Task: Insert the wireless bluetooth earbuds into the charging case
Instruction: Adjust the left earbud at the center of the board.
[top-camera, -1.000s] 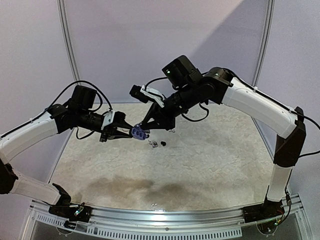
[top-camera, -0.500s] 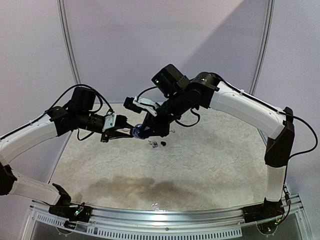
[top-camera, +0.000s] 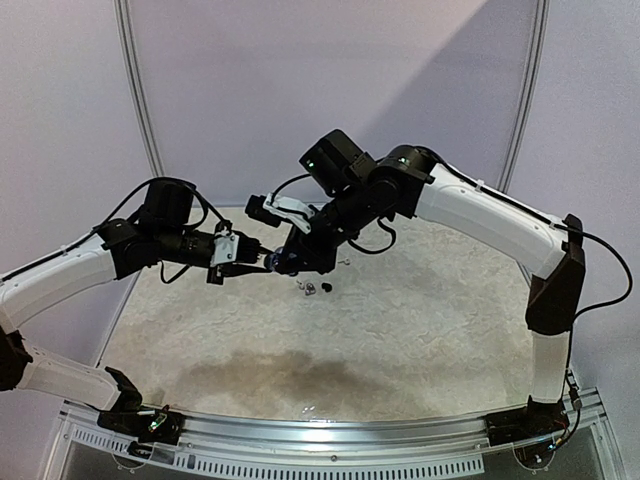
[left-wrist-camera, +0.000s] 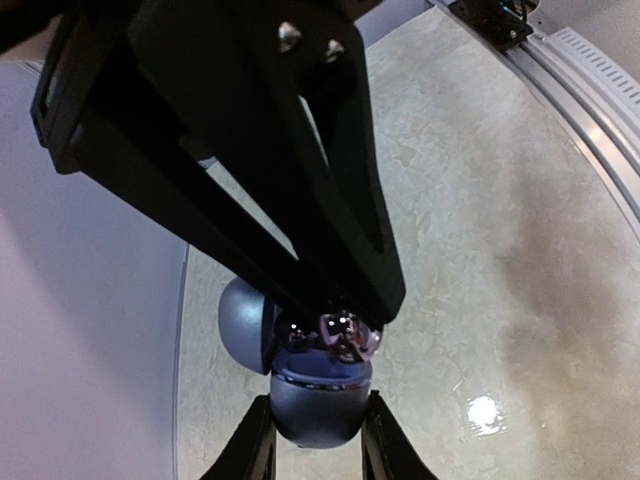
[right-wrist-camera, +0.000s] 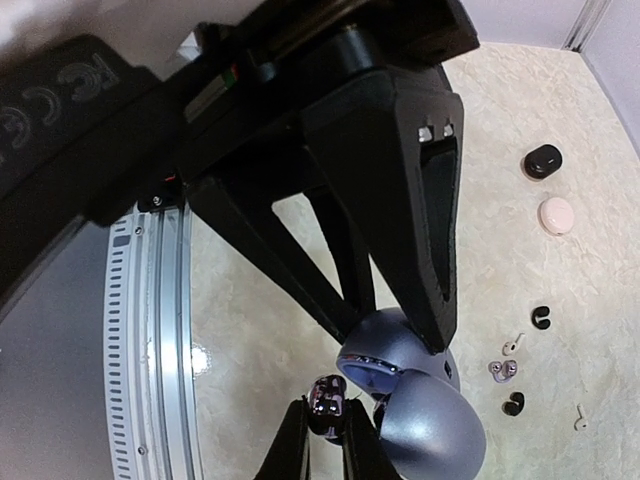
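My left gripper (left-wrist-camera: 318, 445) is shut on the base of a blue-grey charging case (left-wrist-camera: 318, 400) and holds it above the table, lid (left-wrist-camera: 243, 325) hinged open. In the top view the case (top-camera: 274, 262) sits between both grippers. My right gripper (right-wrist-camera: 327, 435) is shut on a glossy dark earbud (right-wrist-camera: 327, 398) and holds it right at the case's open mouth (right-wrist-camera: 385, 362). In the left wrist view that earbud (left-wrist-camera: 350, 335) sits on the case's rim, beside a second dark glossy shape (left-wrist-camera: 295, 335).
On the table lie a black case (right-wrist-camera: 542, 160), a pinkish-white case (right-wrist-camera: 556, 214), and several loose buds: black ones (right-wrist-camera: 541, 317) (right-wrist-camera: 513, 404), a silver one (right-wrist-camera: 502, 371) and a whitish one (right-wrist-camera: 513, 345). A metal rail (right-wrist-camera: 165, 330) edges the table.
My right arm has swung left and down, bringing its earbud from beside the case to the case's opening. My left gripper has shifted slightly and still holds the case.
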